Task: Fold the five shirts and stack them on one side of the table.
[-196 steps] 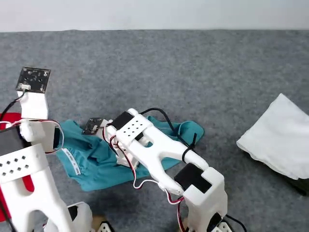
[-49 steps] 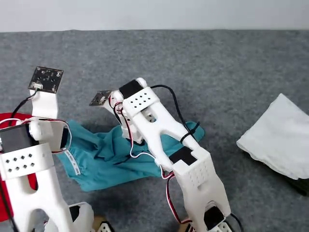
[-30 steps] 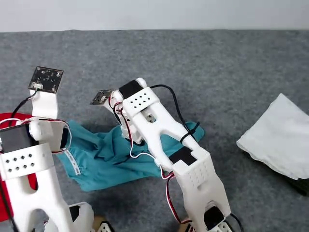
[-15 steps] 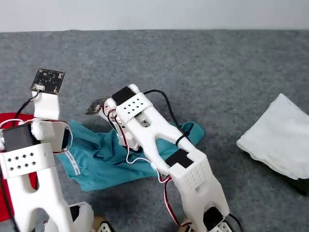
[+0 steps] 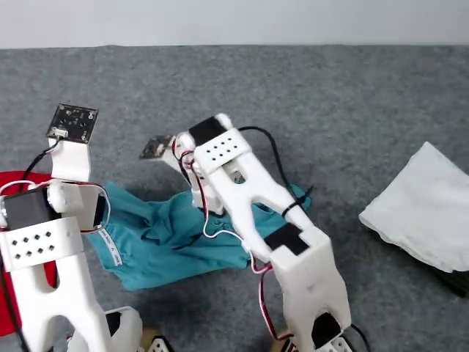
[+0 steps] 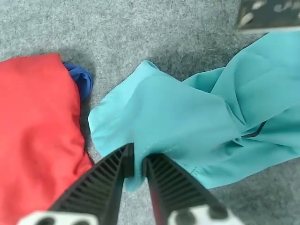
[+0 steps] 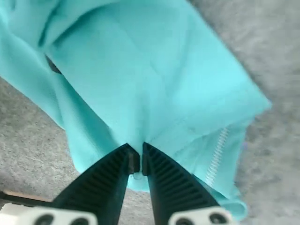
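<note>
Teal shirt [image 5: 157, 242] crumpled at table front, pinched at separate edges by left gripper [image 6: 137, 164] and right gripper [image 7: 135, 161], jaws clamped onto fabric. Partly masked by right arm [image 5: 249, 191]. Red shirt [image 6: 33, 131] stacked over blue shirt [image 6: 80, 80] just beside; folded white shirt [image 5: 425, 209] well apart.

Nothing readable here tbh. The teal shirt [image 5: 163, 251] has a white strip [image 5: 110, 248] with tiny dark marks on it (lower left of the high view), but they're too small to make out.
</note>
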